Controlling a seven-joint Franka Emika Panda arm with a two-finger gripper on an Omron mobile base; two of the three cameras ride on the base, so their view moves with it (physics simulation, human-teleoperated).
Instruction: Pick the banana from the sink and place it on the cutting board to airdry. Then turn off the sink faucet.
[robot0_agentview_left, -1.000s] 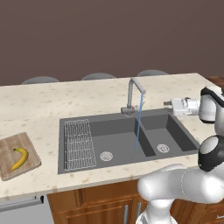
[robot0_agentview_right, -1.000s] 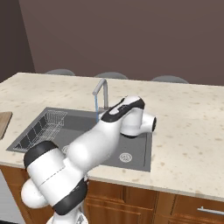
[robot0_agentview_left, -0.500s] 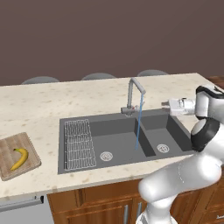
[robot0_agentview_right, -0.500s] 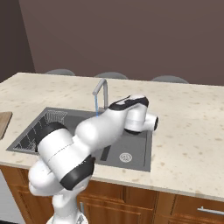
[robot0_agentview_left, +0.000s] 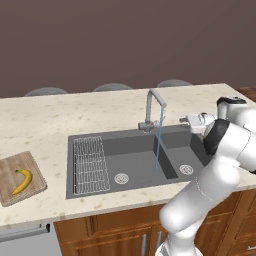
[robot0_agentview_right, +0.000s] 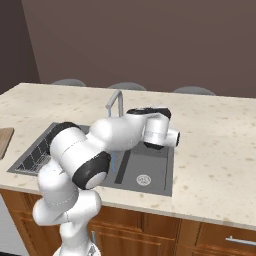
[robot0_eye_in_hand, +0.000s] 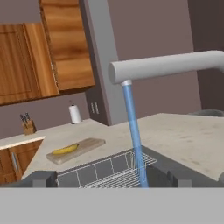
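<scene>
Left base view: small curved yellow banana (robot0_agentview_left: 22, 181) lies on light brown wooden cutting board (robot0_agentview_left: 20, 178), left of dark grey sink (robot0_agentview_left: 137, 160); fingers (robot0_agentview_left: 186, 120) spread apart, empty, right of grey metal faucet (robot0_agentview_left: 151, 109).
Hand view: blue water stream (robot0_eye_in_hand: 134, 135) runs from spout.

Board (robot0_agentview_right: 4, 140): cut by right base view's left edge. Sink (robot0_agentview_right: 150, 165): left basin largely behind arm. Faucet (robot0_agentview_right: 116, 100): base hidden (spout visible); hand view crops stem.
</scene>
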